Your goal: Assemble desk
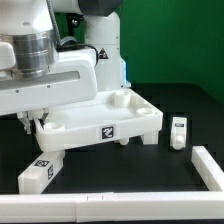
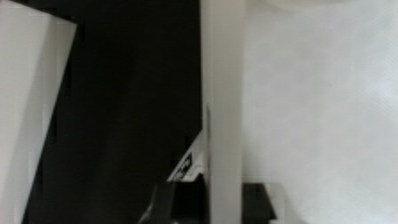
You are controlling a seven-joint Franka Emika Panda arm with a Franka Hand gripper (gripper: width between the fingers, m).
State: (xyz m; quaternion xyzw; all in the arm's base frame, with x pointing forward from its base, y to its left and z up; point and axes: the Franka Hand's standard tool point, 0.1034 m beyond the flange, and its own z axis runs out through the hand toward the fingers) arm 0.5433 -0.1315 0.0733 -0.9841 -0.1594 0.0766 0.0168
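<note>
Your gripper (image 1: pixel 26 121) is clenched at the desk tabletop's (image 1: pixel 95 118) edge on the exterior view's left; it pinches that edge. The tabletop sits mid-table. One leg (image 1: pixel 40 172) lies near-left of it and another leg (image 1: pixel 178 132) stands to its right.

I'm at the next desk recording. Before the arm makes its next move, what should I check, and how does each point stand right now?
1. Gripper shut: ok, the jaws are closed.
2. Something held between the jaws: ok, the tabletop's edge.
3. Tabletop lying flat with its sockets up: ok.
4. Right leg upright and apart from the tabletop, on the exterior view's right: ok.
5. Front leg lying loose near the tabletop's corner, on the exterior view's left: ok.
6. All four legs in sight: not ok, only two show.
</note>
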